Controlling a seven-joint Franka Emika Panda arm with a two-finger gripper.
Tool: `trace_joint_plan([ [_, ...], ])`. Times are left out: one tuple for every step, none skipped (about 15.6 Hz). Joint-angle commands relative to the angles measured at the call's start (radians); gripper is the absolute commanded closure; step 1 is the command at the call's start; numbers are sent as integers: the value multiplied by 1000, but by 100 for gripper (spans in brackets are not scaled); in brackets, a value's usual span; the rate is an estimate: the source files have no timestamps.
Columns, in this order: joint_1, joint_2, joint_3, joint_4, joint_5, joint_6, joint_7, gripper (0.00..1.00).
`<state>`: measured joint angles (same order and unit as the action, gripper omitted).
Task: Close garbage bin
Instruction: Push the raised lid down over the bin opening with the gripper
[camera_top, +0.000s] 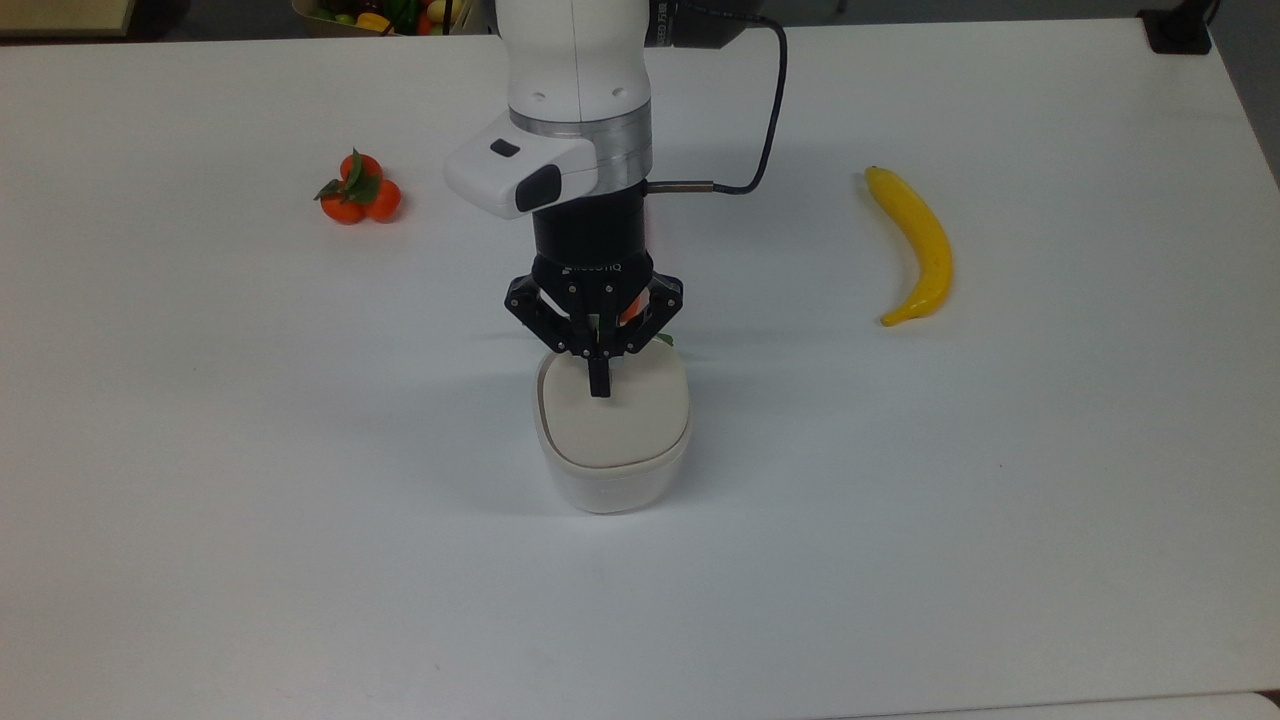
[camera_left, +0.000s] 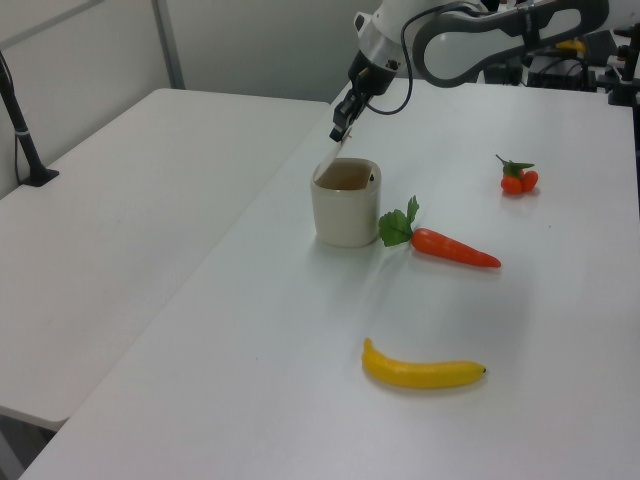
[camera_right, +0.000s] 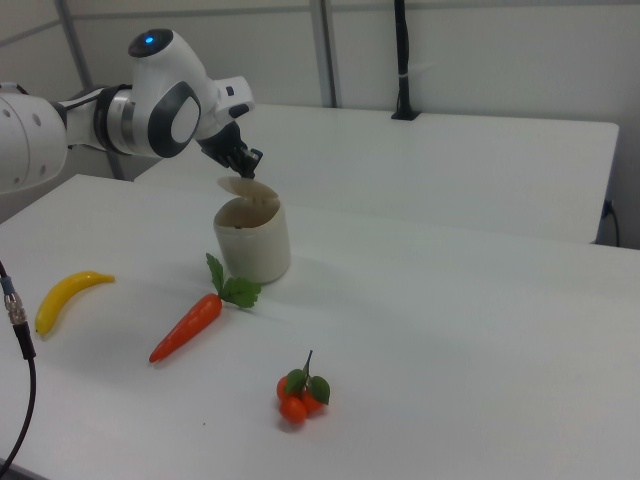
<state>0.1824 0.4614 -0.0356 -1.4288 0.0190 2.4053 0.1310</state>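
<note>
Fingers pressed together into one narrow black tip are holding nothing; the gripper (camera_top: 599, 385) is working as a blunt pusher, its closed tip resting on the beige lid (camera_top: 614, 420) of the garbage bin (camera_top: 612, 480), close to the lid's far edge. In the right view the gripper (camera_right: 247, 163) is bearing on a lid (camera_right: 240, 186) that is tilting above the tub's mouth, not yet seated. A closed tip suits this job, since the lid only needs pressing down about its hinge, not gripping.

Going left to right across the top view: a cluster of small tomatoes (camera_top: 359, 190) is lying toward the table's (camera_top: 200, 500) far left corner, well apart from the work. The bin is standing near the middle of the table, somewhat toward the near edge, directly beneath the arm (camera_top: 575, 90). A banana (camera_top: 917, 245) is lying toward the right edge, also well apart.

In the left view a carrot (camera_left: 450, 246) is lying just beside the bin (camera_left: 346, 205), its leaves almost touching the white wall. It is sitting on the side the lid swings shut toward, but it is probably not obstructing anything.

Judging from the tilt, the closing is under way but not finished; more downward pressure looks needed for the lid to seat.
</note>
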Motion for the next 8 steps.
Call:
trace_joint_plan([
  [6, -26, -6, -29, -14, -63, -19, 100],
  [6, -26, -6, -29, -19, -72, -21, 100],
  [9, -26, -6, -29, -24, -84, -21, 100],
  [9, -26, -6, -29, -27, -98, -22, 100],
  [11, -26, -6, -29, -30, -115, -22, 100],
  [12, -26, -6, -29, -36, -130, -25, 100],
  [12, -26, -6, -29, -36, -147, -34, 100],
  [14, -24, -4, -29, -36, -164, -39, 100],
])
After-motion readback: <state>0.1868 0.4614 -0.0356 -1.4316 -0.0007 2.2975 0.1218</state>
